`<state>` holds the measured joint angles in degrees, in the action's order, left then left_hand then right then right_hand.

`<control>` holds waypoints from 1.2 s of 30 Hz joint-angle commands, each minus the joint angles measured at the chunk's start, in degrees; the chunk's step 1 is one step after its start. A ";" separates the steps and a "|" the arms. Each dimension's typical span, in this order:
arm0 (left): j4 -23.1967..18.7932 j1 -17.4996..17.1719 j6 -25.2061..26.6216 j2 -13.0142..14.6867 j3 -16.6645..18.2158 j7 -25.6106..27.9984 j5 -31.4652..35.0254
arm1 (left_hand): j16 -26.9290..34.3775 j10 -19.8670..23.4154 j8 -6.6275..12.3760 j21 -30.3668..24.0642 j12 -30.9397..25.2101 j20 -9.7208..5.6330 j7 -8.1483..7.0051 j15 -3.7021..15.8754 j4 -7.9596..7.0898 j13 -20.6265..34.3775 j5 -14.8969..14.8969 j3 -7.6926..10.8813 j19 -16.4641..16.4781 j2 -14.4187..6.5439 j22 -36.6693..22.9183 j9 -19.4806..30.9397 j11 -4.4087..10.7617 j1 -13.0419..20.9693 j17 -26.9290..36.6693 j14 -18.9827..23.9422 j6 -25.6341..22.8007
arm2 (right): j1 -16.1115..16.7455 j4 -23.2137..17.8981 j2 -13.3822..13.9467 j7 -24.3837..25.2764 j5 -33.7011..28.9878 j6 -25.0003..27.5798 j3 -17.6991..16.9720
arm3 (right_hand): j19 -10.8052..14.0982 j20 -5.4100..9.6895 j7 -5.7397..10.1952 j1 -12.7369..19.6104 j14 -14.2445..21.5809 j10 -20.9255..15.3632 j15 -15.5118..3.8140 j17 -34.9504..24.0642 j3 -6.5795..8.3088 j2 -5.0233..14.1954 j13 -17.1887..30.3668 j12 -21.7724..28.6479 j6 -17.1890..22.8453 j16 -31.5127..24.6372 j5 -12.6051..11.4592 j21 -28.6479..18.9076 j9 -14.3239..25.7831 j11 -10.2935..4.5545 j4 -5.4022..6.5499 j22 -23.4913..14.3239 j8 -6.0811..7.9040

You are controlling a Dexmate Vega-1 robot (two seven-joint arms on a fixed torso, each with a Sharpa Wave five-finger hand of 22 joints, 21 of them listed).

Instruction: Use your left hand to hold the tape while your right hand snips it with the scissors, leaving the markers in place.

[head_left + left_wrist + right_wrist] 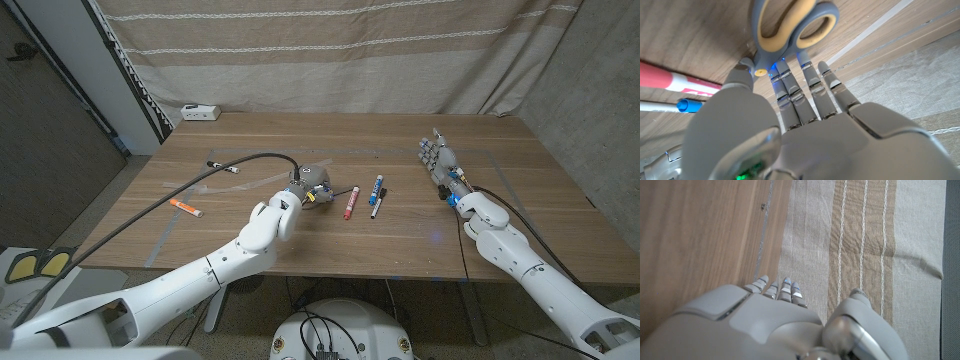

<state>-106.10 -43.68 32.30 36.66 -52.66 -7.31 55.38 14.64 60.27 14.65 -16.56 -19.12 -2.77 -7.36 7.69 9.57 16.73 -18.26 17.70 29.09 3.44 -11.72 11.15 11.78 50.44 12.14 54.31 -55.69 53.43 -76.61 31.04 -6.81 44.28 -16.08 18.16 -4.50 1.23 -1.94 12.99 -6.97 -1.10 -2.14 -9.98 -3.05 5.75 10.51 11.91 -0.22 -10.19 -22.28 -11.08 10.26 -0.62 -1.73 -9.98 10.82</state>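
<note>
My left hand (308, 190) reaches over the grey-and-yellow-handled scissors (790, 26) on the wooden desk (250, 140), fingers extended, gripping nothing. My right hand (442, 166) waits apart, fingers straight and empty. I can make out some tape on the desk. The scissors look light, stiff and smooth; I judge the handle loops the best hold. The red marker (351, 201) lies just beside them. No containers here.
</note>
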 commanded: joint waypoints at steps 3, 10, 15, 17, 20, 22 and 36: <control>-0.19 -1.01 -0.39 -0.21 0.37 2.26 -0.67 | 0.46 4.06 -0.41 -0.55 -2.70 -4.40 -0.34 5.44 0.18 1.53 0.49 2.68 1.18 0.30 -0.12 0.18 0.15 2.75 0.37 4.42 -1.02 | -0.08 0.89 -0.63 -0.94 0.71 -1.01 -0.40 | -0.36 -0.15 0.31 0.15 -0.30 0.06 -0.91 -0.15 0.14 0.57 0.13 0.17 -0.28 -0.21 -0.38 -0.21 0.17 -0.24 -0.13 -0.32 0.04; -0.29 -2.13 -0.19 -0.24 1.24 5.13 -1.27 | 0.93 4.58 -1.23 -1.23 -4.93 -4.48 -1.51 5.65 0.33 3.74 0.84 5.28 1.97 0.80 -0.66 0.88 0.39 4.91 1.07 8.87 0.19 | 0.40 0.22 -0.44 -0.87 0.76 -1.15 -0.56 | -0.35 -0.16 0.26 0.17 -0.30 0.08 -0.91 -0.15 0.12 0.54 0.13 0.18 -0.25 -0.21 -0.37 -0.21 0.17 -0.30 -0.16 -0.32 0.06; -0.46 -2.73 0.48 -0.44 1.40 6.22 -1.27 | 0.33 3.29 -2.05 -2.32 -9.12 -5.23 -2.76 5.79 0.64 9.43 1.57 10.08 2.66 2.41 -1.49 1.77 0.62 10.21 2.07 12.50 1.68 | 0.68 -0.09 -0.34 -1.12 1.07 -1.17 -0.70 | -0.29 -0.16 0.34 0.18 -0.29 0.08 -0.95 -0.15 0.08 0.49 0.13 0.18 -0.26 -0.22 -0.35 -0.23 0.17 -0.51 -0.19 -0.31 0.06; -0.52 -3.14 0.27 -0.49 1.75 7.19 -1.91 | 0.04 2.05 -0.87 -3.10 -11.20 -5.57 -1.96 5.89 0.51 12.69 2.38 12.99 3.16 2.96 -1.93 2.49 0.49 12.82 2.81 14.33 -0.99 | 0.76 -0.17 -0.33 -1.19 1.19 -1.16 -0.75 | -0.26 -0.15 0.30 0.18 -0.29 0.09 -0.91 -0.15 0.06 0.46 0.13 0.19 -0.25 -0.21 -0.34 -0.24 0.17 -0.44 -0.19 -0.31 0.06; -0.66 -3.33 0.99 -0.59 1.64 7.28 -1.67 | 0.08 1.95 1.47 -4.21 -13.17 -6.36 -0.85 6.08 0.27 15.57 3.99 16.15 3.81 3.70 -2.48 3.73 0.11 14.84 3.90 16.94 -5.83 | 0.86 -0.22 -0.28 -1.57 1.48 -1.14 -0.82 | -0.26 -0.17 0.38 0.18 -0.29 0.09 -0.91 -0.15 0.05 0.44 0.13 0.19 -0.22 -0.22 -0.33 -0.24 0.17 -0.51 -0.20 -0.31 0.08; -0.42 -3.89 0.80 -0.89 2.12 9.03 -2.45 | -0.10 3.35 4.09 -4.95 -14.49 -6.64 0.17 6.16 -0.04 17.11 5.66 17.60 4.10 3.93 -2.70 5.46 -0.19 15.14 4.69 18.00 -9.50 | 0.93 -0.23 -0.25 -1.78 1.62 -1.14 -0.87 | -0.22 -0.16 0.42 0.17 -0.29 0.13 -0.92 -0.15 0.04 0.43 0.13 0.18 -0.20 -0.22 -0.32 -0.25 0.17 -0.57 -0.20 -0.31 0.09; -0.06 -4.67 0.20 -1.23 3.24 13.30 -5.35 | -0.73 7.20 9.90 -9.35 -16.40 -7.27 1.77 6.03 -0.18 18.26 7.96 20.33 6.05 3.26 -5.38 9.88 -0.29 16.20 5.56 21.18 -15.11 | 1.23 -0.10 -0.05 -2.41 2.18 -1.62 -1.47 | -0.07 -0.26 0.46 0.18 -0.20 0.14 -0.95 -0.15 -0.02 0.37 0.13 0.19 -0.25 -0.24 -0.28 -0.29 0.17 -0.61 -0.23 -0.31 0.07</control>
<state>-106.49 -47.60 32.97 35.82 -50.48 2.48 52.21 13.99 64.31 17.31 -25.45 -35.27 -3.39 -3.18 13.61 2.39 18.45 -10.49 30.74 34.80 11.50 -16.88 14.29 9.08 61.82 17.58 74.96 -63.36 54.38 -76.70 30.83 -8.72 46.02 -17.25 17.12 -4.50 1.23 -1.63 12.98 -6.98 -0.80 -2.14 -9.99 -3.05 5.75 10.51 11.91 -0.53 -10.19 -22.28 -11.08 10.26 -0.93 -1.73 -9.98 10.82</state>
